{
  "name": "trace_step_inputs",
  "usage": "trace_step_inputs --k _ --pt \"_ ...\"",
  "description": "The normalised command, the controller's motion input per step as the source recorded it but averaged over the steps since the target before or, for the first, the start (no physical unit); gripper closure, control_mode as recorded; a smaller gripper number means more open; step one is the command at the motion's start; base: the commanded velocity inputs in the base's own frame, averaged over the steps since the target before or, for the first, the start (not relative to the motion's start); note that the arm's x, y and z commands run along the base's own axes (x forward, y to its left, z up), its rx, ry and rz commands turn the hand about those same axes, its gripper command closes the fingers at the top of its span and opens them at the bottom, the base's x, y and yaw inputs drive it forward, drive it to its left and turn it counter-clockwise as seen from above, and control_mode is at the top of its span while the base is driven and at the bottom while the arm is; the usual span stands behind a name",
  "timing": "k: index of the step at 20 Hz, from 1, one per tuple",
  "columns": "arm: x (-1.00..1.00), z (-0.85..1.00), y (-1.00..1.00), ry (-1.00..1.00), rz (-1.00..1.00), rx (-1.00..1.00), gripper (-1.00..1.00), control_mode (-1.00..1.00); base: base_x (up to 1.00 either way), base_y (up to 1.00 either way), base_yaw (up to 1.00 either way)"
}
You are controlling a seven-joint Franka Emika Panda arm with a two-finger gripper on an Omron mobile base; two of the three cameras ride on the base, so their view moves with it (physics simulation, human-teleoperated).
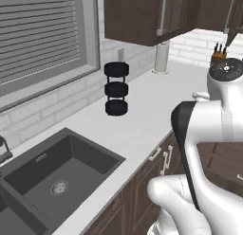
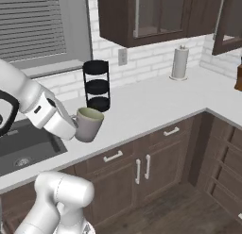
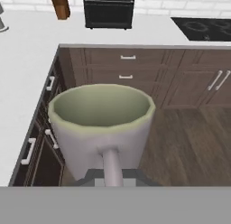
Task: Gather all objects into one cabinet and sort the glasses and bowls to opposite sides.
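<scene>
This is a kitchen in a home. A long white counter (image 1: 142, 120) runs along a white brick wall (image 2: 146, 54). A dark sink (image 1: 52, 177) is set into the counter under a window with blinds (image 1: 38, 35). Dark brown cupboards (image 2: 142, 16) hang on the wall, and more with white handles sit below (image 2: 142, 167). A paper towel roll (image 2: 180, 62) stands on the counter. There is a black oven (image 3: 108, 10), a stove top (image 3: 205, 28) and a wood floor (image 3: 189, 146).
</scene>
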Motion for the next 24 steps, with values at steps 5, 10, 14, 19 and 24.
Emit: trace_step_inputs --k 5,10,14,19,24 --pt "0.0 0.0 0.0 0.0 0.0 0.0 1.0 1.0 0.01 -0.7 -0.03" --pt "0.0 0.0 0.0 0.0 0.0 0.0 1.0 1.0 -0.16 -0.9 0.0" --pt "0.0 0.0 0.0 0.0 0.0 0.0 1.0 1.0 -0.01 -1.0 0.0" --pt "0.0 0.0 0.0 0.0 0.0 0.0 1.0 1.0 0.0 -1.0 0.0" --pt "0.0 0.0 0.0 0.0 0.0 0.0 1.0 1.0 -0.06 -1.0 0.05"
